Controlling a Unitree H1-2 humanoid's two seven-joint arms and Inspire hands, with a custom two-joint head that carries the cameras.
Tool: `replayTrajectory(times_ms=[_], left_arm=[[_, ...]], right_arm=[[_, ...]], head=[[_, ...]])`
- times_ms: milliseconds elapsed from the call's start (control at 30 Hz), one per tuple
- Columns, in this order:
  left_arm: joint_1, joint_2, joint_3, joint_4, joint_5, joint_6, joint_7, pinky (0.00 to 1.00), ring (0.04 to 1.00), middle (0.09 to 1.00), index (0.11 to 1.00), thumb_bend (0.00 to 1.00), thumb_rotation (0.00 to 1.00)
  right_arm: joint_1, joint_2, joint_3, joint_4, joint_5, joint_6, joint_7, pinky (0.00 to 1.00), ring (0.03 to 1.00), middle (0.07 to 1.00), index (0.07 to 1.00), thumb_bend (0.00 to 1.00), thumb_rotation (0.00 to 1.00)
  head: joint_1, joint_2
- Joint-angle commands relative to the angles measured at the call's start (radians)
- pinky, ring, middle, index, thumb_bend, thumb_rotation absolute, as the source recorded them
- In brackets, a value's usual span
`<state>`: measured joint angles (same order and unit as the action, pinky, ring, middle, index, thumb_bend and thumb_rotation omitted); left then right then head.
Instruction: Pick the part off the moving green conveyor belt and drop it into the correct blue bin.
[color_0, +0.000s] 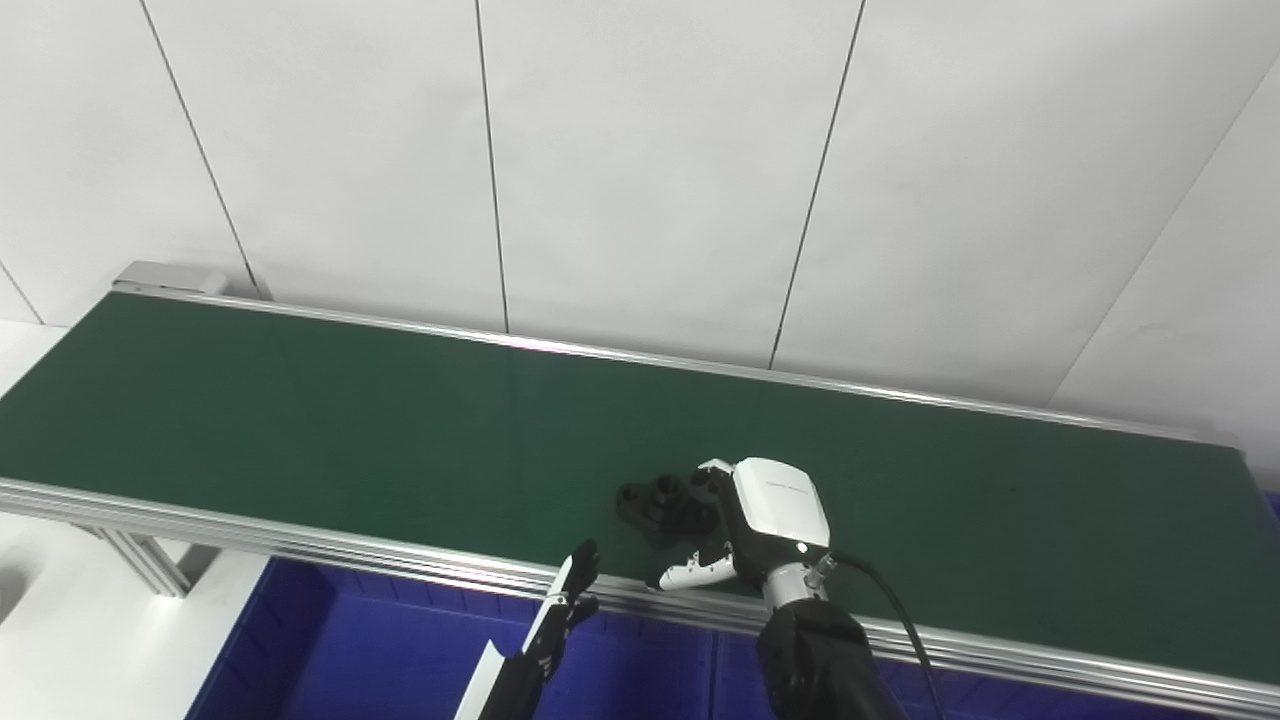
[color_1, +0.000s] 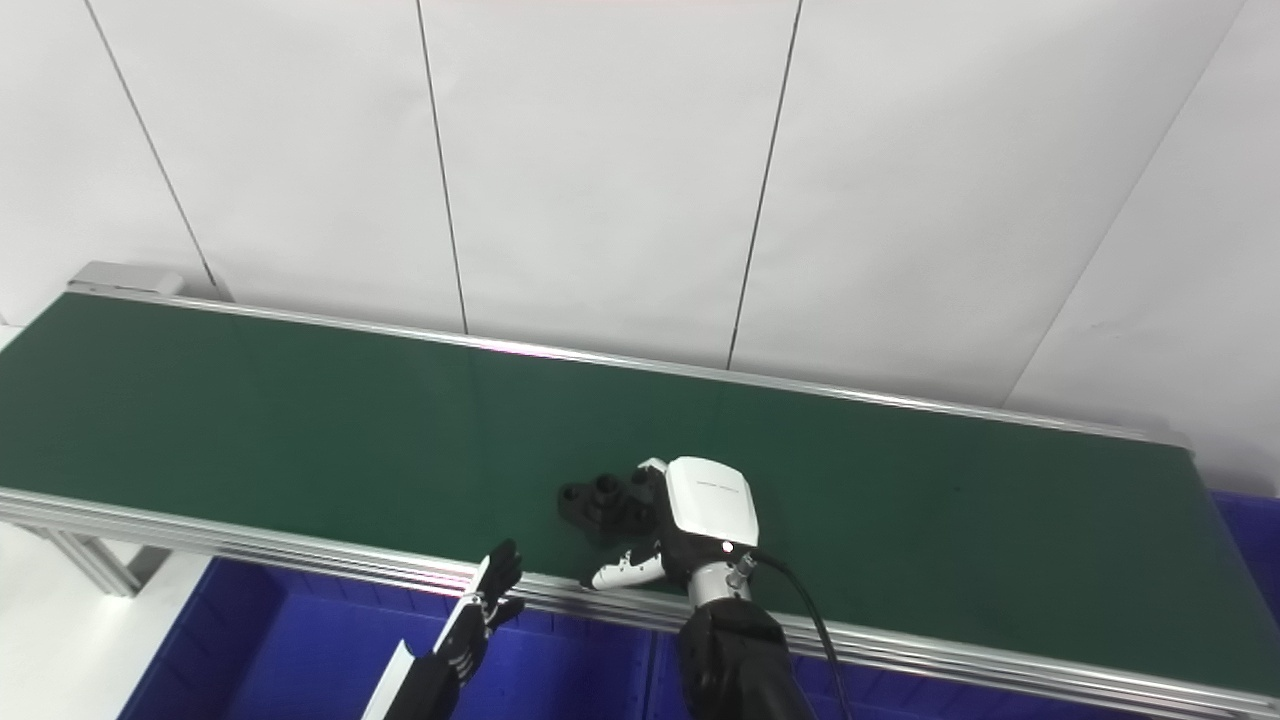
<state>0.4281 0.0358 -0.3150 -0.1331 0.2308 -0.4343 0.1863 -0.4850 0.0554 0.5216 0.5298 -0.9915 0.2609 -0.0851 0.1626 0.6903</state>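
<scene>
A black part (color_0: 655, 500) with round sockets lies on the green conveyor belt (color_0: 300, 420), near its front edge. My right hand (color_0: 745, 520) reaches over the front rail and sits against the part's right end. Its fingers (color_0: 712, 470) curl at the part's far side. Its white thumb (color_0: 690, 573) is spread toward the rail and stays apart from the part, so the hand is open. My left hand (color_0: 568, 602) hovers in front of the rail with fingers straight, holding nothing. In the right eye view the part (color_1: 598, 502) shows left of the right hand (color_1: 690, 515).
Blue bins (color_0: 400, 650) stand below the belt's front rail (color_0: 300, 535), with a divider wall (color_0: 716, 660) under my right arm. Another blue bin corner (color_0: 1270, 505) shows past the belt's right end. A white panelled wall (color_0: 640, 170) rises behind the belt.
</scene>
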Motion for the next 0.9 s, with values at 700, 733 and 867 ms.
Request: replayTrajectory(times_ms=[700, 733, 867], left_arm=[[0.009, -0.026, 0.003, -0.042, 0.008, -0.031, -0.031, 0.95, 0.995, 1.000, 1.000, 1.00, 0.98], [0.010, -0.026, 0.003, -0.042, 0.008, -0.031, -0.031, 0.95, 0.995, 1.000, 1.000, 1.00, 0.98], [0.011, -0.027, 0.005, -0.043, 0.011, -0.031, -0.035, 0.95, 0.997, 1.000, 1.000, 1.00, 0.98]], right_arm=[[-0.040, 0.022, -0.016, 0.090, 0.145, -0.058, -0.141, 0.31, 0.412, 0.554, 0.688, 0.73, 0.33], [-0.041, 0.022, -0.018, 0.099, 0.154, -0.068, -0.151, 0.29, 0.388, 0.524, 0.680, 0.71, 0.32], [-0.040, 0.017, -0.025, 0.129, 0.189, -0.098, -0.189, 0.20, 0.261, 0.366, 0.526, 0.53, 0.16]], head=[[0.018, -0.001], [0.018, 0.000], [0.017, 0.001]])
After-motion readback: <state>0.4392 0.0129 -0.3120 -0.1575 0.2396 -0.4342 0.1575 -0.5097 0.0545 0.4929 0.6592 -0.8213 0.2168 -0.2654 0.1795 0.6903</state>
